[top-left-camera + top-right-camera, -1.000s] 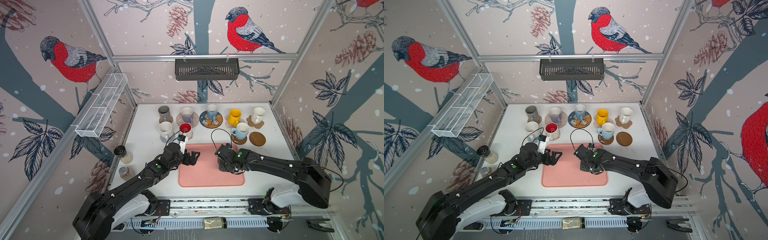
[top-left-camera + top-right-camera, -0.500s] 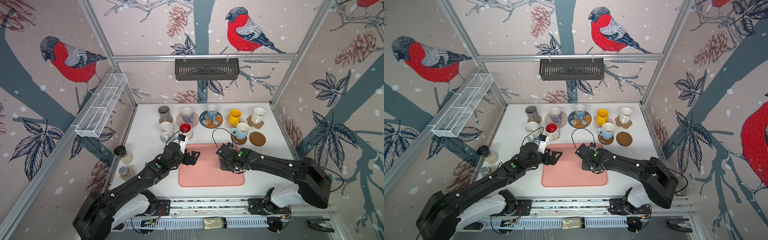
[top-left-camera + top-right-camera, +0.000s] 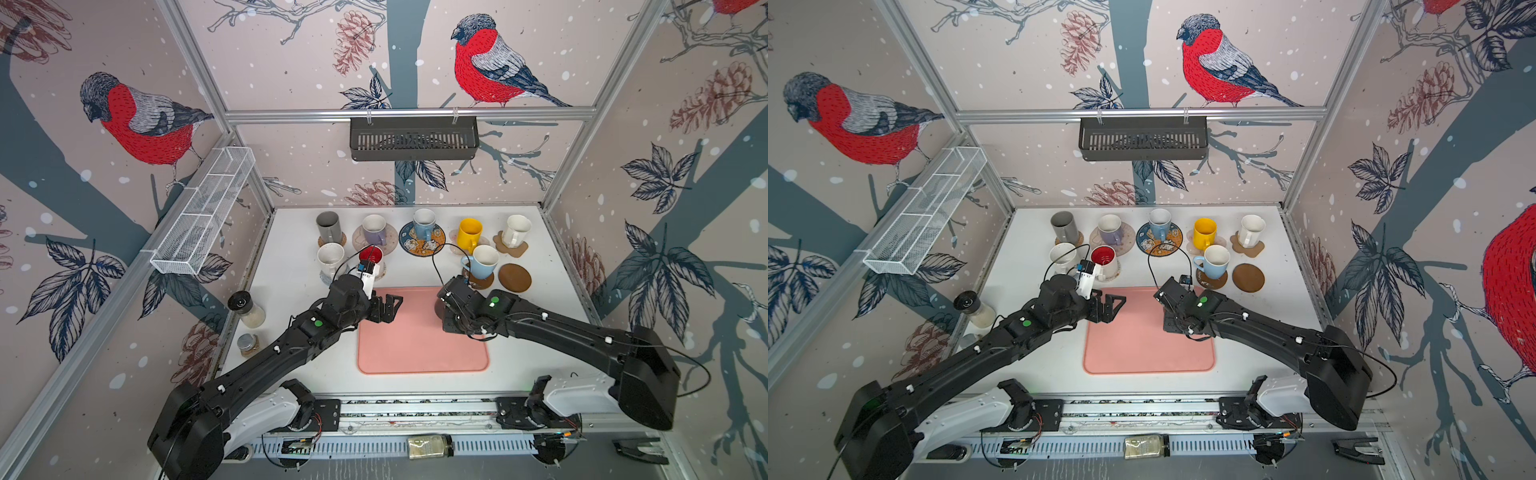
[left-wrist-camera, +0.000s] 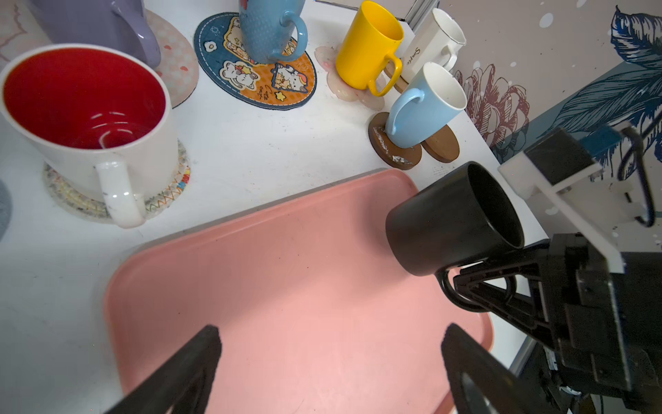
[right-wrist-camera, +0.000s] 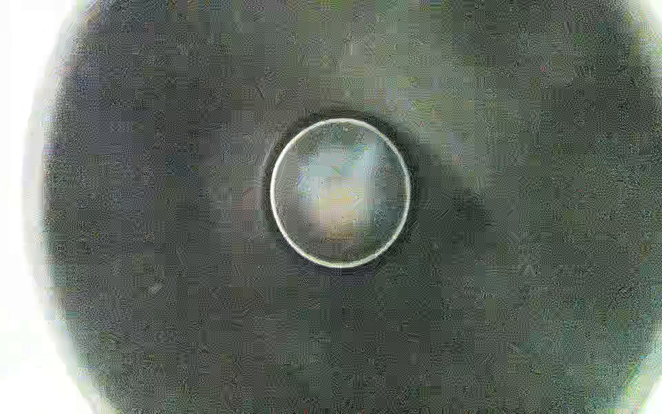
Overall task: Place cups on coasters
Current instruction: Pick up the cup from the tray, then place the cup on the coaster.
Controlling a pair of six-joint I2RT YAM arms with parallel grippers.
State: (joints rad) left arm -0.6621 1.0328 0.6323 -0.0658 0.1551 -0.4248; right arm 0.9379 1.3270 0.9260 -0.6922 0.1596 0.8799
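Over the far-left part of the pink tray (image 3: 419,353): left gripper (image 4: 331,328) hangs with jaws spread wide, nothing between them. I raise it a little. At the tray's far right corner the right gripper (image 4: 465,283) pinches the handle of the black mug (image 4: 447,222). The left wrist view shows the fingers closed on the loop and the mug tipped, mouth leaning back toward that arm. Whether the base is fully clear of the tray I cannot tell. The right wrist view gives only a dark blur with a pale ring, so no help there. Just beyond that same corner lies the bare brown disc (image 3: 514,277), which I judge to be the target. The light blue mug (image 3: 482,261) stands on its own disc just beside it, on the side nearer the tray's middle. Note to self: a handle grip lets the body swing, so level the mug first and carry it slowly. Come in from the side away from the blue mug, set the base flat and centred, then part the jaws. Farther out from the tray's far edge, the mugs from the grey mug (image 3: 328,226) across to the white mug (image 3: 515,230) all sit on coasters. I judge this is the last one.
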